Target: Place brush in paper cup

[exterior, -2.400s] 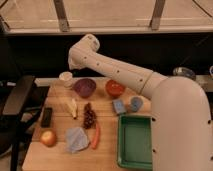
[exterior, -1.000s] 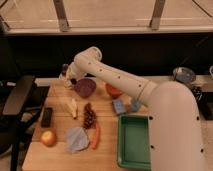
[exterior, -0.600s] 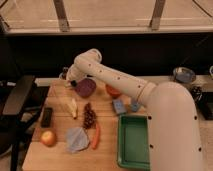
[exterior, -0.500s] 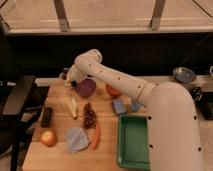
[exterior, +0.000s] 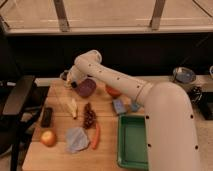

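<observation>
White and jointed, the robot arm (exterior: 125, 85) reaches across to the far left corner of the wooden tabletop (exterior: 60, 160). Its claw (exterior: 70, 81) hangs low there, right over the spot by the purple bowl (exterior: 86, 88), and covers the paper cup, so neither the cup nor the brush can be made out. Whether the claw is parted or closed I cannot tell. Along the left edge lies a flat black block (exterior: 46, 116), with an apple (exterior: 48, 138) near the front left corner. Grapes (exterior: 89, 116), a carrot (exterior: 95, 137) and a blue-grey cloth (exterior: 77, 139) sit mid-tabletop; a green tray (exterior: 133, 142) fills the front right corner.
</observation>
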You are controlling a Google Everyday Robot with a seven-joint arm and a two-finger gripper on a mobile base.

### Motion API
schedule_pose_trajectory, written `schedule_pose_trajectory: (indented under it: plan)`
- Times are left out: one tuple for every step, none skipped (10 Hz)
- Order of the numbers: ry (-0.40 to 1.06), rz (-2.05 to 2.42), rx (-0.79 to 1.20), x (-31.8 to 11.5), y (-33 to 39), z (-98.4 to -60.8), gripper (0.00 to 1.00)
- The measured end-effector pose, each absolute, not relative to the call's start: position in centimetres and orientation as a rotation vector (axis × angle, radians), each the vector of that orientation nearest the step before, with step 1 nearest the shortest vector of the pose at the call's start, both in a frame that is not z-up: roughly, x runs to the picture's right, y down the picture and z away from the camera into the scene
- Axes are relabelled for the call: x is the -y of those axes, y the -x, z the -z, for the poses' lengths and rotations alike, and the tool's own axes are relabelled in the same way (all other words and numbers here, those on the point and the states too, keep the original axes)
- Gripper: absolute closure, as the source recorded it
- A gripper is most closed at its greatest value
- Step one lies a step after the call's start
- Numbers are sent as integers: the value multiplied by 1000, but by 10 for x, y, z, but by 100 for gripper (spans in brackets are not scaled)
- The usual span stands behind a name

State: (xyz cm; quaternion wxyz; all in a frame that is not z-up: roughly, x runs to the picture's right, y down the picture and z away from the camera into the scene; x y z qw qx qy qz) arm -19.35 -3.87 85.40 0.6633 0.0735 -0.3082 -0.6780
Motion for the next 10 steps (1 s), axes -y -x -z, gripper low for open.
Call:
schedule_pose_trajectory:
  plan:
    - [-163, 1532, 698, 38, 193, -855, 38]
    - [-160, 1532, 701, 38, 193, -855, 38]
    - [-157, 1534, 701, 38, 193, -856, 38]
    - [-155, 1536, 698, 39, 193, -856, 38]
    - [-153, 1540, 690, 41, 192, -854, 38]
    - [-148, 1540, 674, 43, 188, -851, 38]
    - [-142, 1536, 655, 46, 181, -848, 38]
    - [-137, 1529, 640, 49, 174, -846, 38]
    - [-124, 1509, 624, 52, 165, -843, 38]
    - [-123, 1508, 624, 52, 165, -843, 38]
